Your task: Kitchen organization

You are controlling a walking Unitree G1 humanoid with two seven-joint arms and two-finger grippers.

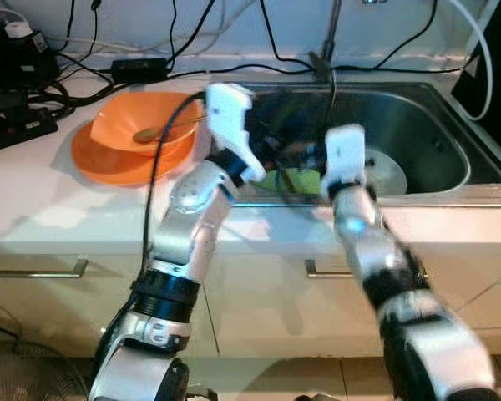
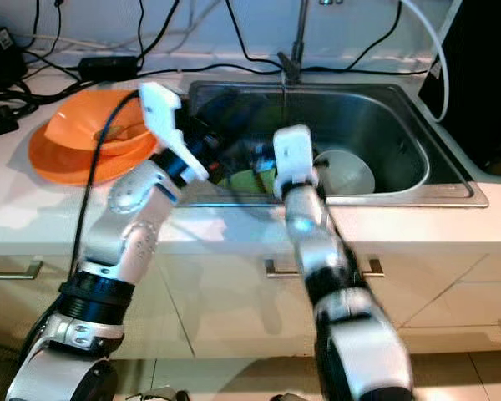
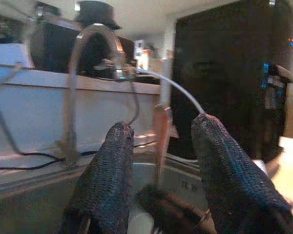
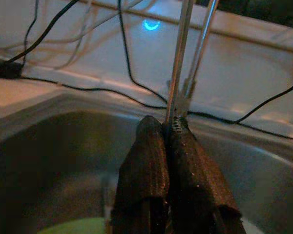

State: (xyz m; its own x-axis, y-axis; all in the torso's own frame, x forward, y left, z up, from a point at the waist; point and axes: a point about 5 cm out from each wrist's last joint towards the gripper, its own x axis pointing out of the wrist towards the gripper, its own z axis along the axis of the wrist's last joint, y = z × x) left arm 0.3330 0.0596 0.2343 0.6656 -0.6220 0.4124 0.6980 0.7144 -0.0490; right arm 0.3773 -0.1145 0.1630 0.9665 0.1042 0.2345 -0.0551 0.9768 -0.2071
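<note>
Both pincers (image 3: 161, 161) (image 4: 167, 141) hover over the sink (image 1: 451, 138) (left one parted, right one clenched on a thin utensil).

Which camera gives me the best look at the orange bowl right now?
The left eye view: the orange bowl sits whole on its orange plate, spoon inside. In the right eye view the left arm covers part of it.

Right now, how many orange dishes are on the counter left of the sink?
2: an orange bowl holding a spoon, nested on an orange plate beneath it. More could be hidden in the stack.
</note>
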